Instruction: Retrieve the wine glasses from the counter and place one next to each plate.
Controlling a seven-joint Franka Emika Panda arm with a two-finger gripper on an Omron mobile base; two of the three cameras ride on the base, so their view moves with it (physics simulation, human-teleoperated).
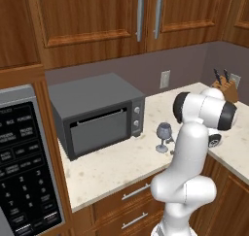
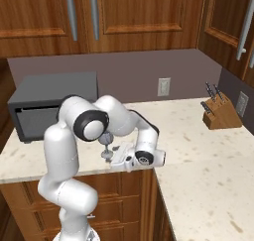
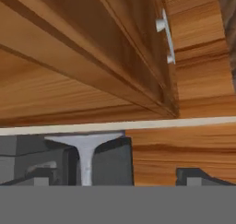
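grey toaster oven (image 1: 97,114), knife block (image 2: 221,113), wall outlet (image 2: 163,87)

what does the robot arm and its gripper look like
The arm is glossy white, built of fat rounded segments. Black bands ring the joints, and one joint in the right base view ends in a round white cap. No loose cables show. The gripper has two small dark grey, blocky finger tips, seen in the hand view.
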